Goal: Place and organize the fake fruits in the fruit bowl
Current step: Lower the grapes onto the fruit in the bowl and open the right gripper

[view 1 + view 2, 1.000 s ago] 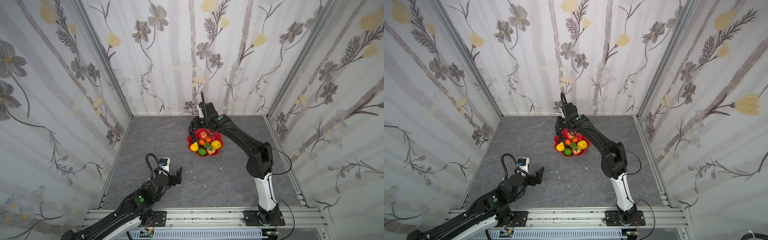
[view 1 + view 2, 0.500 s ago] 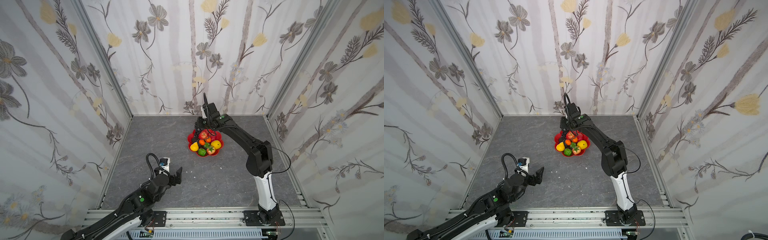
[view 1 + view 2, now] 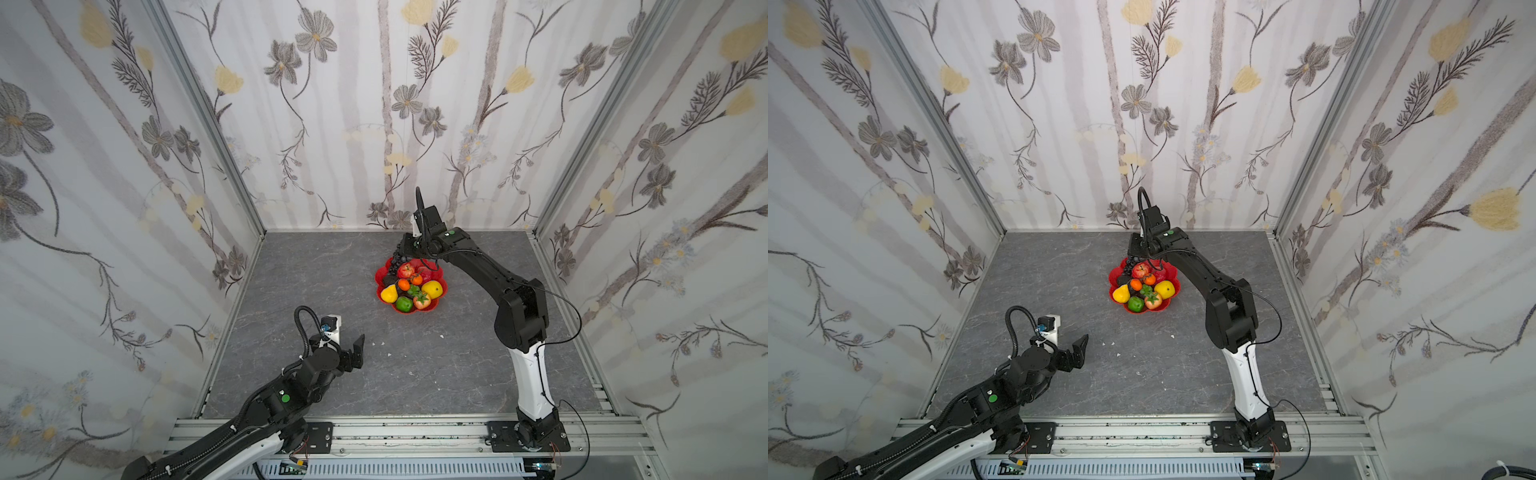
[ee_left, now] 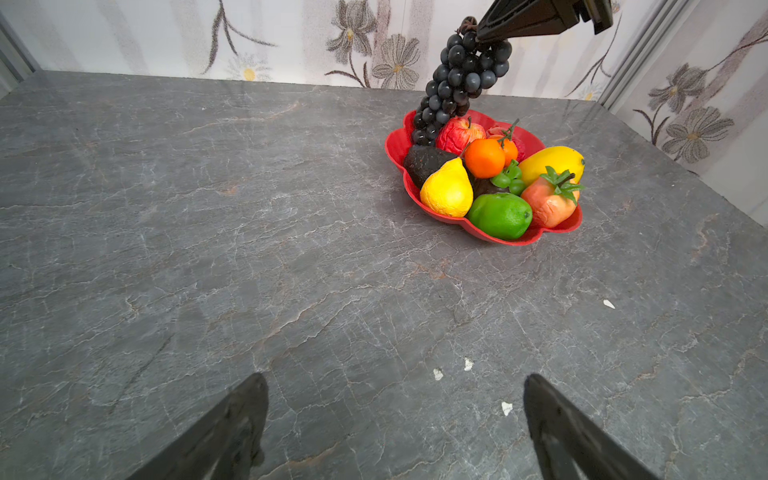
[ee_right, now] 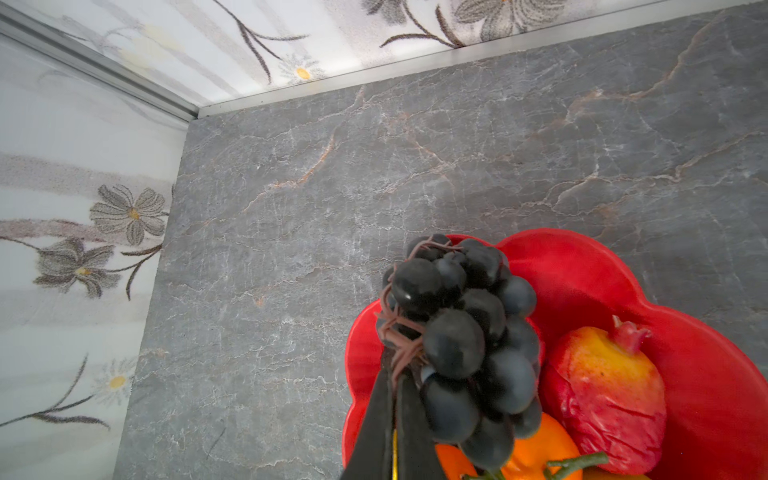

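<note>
Grey worktop [image 3: 332, 291] is seen in both top views. Bowl [image 4: 559, 226] is set toward its back, centre hidden under piled fruits [image 4: 446, 191], cut off in the right wrist view. Grapes [image 4: 457, 83] are hung over the back rim, lower end reaching the pile; contact unclear. Right claw [image 5: 395, 386] is pinched shut on their stem. Left claw [image 4: 395, 378] is spread wide, nothing held, near the front edge, fingers cut off by frame.
</note>
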`<control>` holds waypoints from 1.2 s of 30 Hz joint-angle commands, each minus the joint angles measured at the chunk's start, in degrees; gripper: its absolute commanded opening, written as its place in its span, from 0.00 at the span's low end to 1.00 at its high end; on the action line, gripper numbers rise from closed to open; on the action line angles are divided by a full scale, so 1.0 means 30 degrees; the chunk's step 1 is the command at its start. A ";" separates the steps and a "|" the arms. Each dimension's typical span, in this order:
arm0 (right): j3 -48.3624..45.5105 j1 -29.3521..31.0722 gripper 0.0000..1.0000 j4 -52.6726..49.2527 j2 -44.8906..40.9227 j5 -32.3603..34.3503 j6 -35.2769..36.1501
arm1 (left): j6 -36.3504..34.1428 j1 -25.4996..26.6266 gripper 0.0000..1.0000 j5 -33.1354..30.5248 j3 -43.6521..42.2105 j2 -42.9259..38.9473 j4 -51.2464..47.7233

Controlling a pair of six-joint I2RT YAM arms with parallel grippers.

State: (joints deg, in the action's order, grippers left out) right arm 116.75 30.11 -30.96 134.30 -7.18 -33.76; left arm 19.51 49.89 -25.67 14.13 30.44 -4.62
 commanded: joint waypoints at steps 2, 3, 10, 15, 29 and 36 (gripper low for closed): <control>-0.0428 -0.0337 0.00 0.0744 0.0089 -0.0841 -0.0812 | 0.0001 0.0008 0.97 -0.0368 0.0179 0.0076 0.0483; -0.0625 -0.0438 0.00 0.0895 0.0034 -0.0965 -0.0940 | 0.0001 -0.0009 0.96 -0.0397 0.0171 0.0122 0.0512; -0.1512 -0.0935 0.00 0.1514 -0.0038 -0.1544 -0.1728 | -0.0027 -0.0015 0.97 -0.0378 0.0172 0.0314 0.0603; -0.2357 -0.1209 0.00 0.1793 -0.0235 -0.1356 -0.2092 | -0.0028 -0.0041 0.97 -0.0407 0.0167 0.0343 0.0633; -0.3664 -0.1467 0.06 0.2062 -0.0616 -0.0712 -0.2023 | -0.0057 -0.0018 0.96 -0.0400 0.0183 0.0607 0.0779; -0.4227 -0.1495 0.16 0.2337 -0.1354 -0.0423 -0.1394 | -0.0116 -0.0019 0.97 -0.0477 0.0191 0.0607 0.0833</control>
State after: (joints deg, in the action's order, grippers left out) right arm 104.42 25.65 -27.09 131.61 -9.67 -39.07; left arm 19.44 49.87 -25.67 14.13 32.25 -3.64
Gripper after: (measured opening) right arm 0.146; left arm 0.967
